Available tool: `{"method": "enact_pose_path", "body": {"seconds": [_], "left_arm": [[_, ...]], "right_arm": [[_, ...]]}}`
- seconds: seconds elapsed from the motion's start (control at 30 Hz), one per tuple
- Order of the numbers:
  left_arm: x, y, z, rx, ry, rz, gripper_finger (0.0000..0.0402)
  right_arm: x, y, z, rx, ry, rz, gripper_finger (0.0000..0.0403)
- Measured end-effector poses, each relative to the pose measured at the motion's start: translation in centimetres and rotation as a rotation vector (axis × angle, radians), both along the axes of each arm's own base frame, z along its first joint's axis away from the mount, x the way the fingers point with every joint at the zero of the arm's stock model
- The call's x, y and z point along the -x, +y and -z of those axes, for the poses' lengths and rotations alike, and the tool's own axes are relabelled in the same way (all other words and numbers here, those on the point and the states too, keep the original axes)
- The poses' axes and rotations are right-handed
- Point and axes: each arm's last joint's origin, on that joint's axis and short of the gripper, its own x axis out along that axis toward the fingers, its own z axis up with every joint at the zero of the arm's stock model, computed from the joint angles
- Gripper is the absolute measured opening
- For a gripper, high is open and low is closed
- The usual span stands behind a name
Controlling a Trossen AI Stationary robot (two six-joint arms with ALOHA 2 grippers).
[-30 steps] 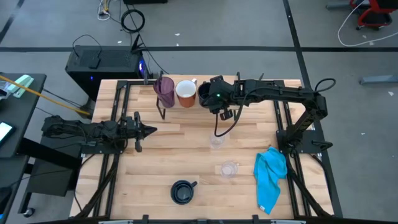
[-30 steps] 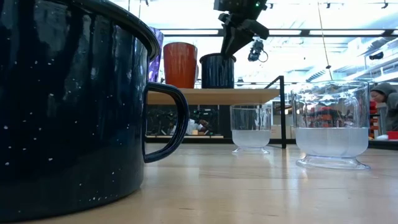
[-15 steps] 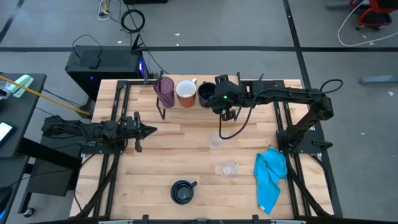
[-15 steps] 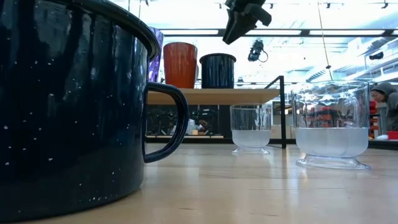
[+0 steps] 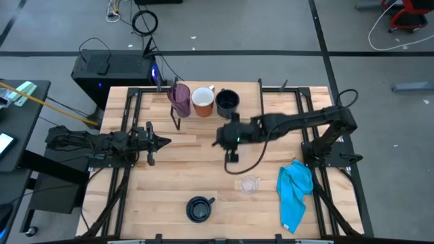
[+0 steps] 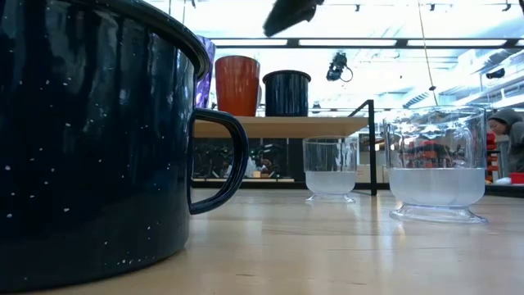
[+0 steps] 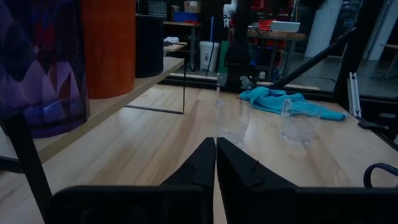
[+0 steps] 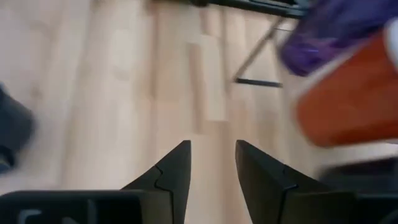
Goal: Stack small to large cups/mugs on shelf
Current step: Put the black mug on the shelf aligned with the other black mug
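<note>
On the light-wood shelf [image 6: 278, 125] at the table's far side stand the purple tumbler [image 5: 180, 98], the orange-brown mug [image 5: 203, 100] and one navy mug [image 5: 228, 102] in a row. The second navy mug [image 5: 199, 209] sits near the table's near edge. One clear glass [image 5: 249, 184] stands mid-table; the low view shows both glasses [image 6: 330, 168] [image 6: 435, 164] upright. My right gripper [image 5: 218, 139] hovers open above the table's middle, in front of the shelf, holding nothing. My left gripper [image 5: 166, 141] waits shut at the left.
A bright blue cloth [image 5: 295, 193] lies crumpled at the table's right, near the right arm's base. In the high view the right arm covers the second glass. Bare wood lies between the left gripper and the near navy mug. A person shows in the room far right [image 6: 503, 135].
My right gripper has swung away from just above the navy mug on the shelf, toward the table's near edge and left, tipping to point leftward. The navy mug has stayed standing on the shelf beside the orange-brown mug.
</note>
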Motion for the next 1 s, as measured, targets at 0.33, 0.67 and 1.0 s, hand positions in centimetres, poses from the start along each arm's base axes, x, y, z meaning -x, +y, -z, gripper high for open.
{"method": "enact_pose_path", "body": {"seconds": [0.33, 0.67, 1.0], "left_arm": [[0.0, 0.0, 0.0, 0.022, -0.003, -0.001, 0.0012], [-0.1, -0.9, 0.6, 0.228, 0.059, 0.302, 0.0020], [-0.5, -2.8, 0.2, 0.295, 0.082, 0.484, 0.0009]], "right_arm": [[-3.5, 8.8, 4.4, -0.229, -0.087, -0.149, 0.0133], [-5.5, 14.4, 10.1, -0.376, -0.073, -0.210, 0.0133], [-4.8, 16.3, 9.8, -0.426, -0.091, -0.213, 0.0133]]}}
